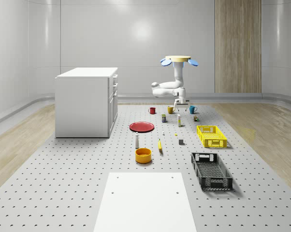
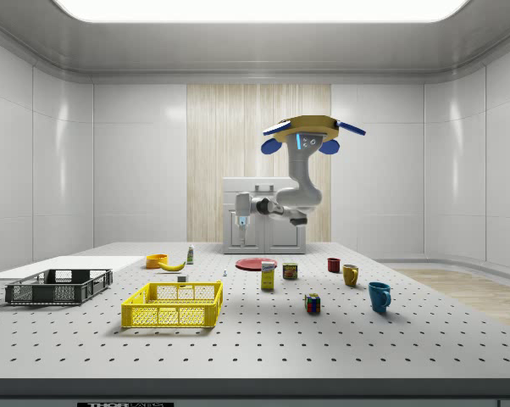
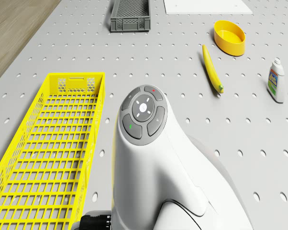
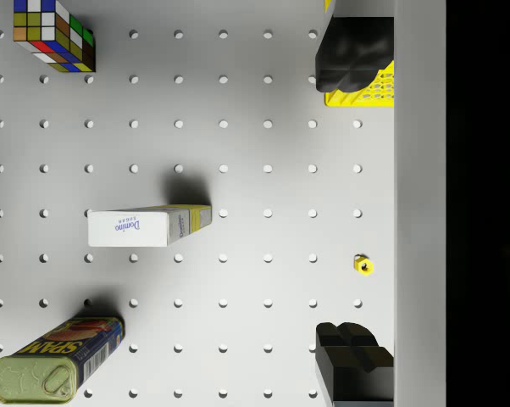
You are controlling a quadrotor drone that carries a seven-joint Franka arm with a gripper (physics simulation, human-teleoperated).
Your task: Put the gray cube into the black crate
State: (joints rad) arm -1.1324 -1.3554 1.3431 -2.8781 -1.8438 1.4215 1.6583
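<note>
The small gray cube (image 1: 181,141) sits on the perforated table between the banana (image 1: 160,145) and the yellow crate (image 1: 211,136). The black crate (image 1: 211,170) lies nearer the front, at the side view's left (image 2: 58,287). The drone (image 1: 179,60) hovers over the far part of the table, above the mugs. Its arm hangs down, and the gripper (image 1: 180,107) is well above the table and far behind the cube. In the wrist view the gripper (image 4: 354,208) is open, holding nothing, over a sugar box (image 4: 149,226).
A Spam can (image 4: 56,360), Rubik's cube (image 4: 53,34) and a tiny yellow piece (image 4: 363,265) lie below the gripper. A red plate (image 1: 141,126), white bottle (image 1: 137,141), orange bowl (image 1: 143,155), three mugs and a white cabinet (image 1: 86,101) are also there.
</note>
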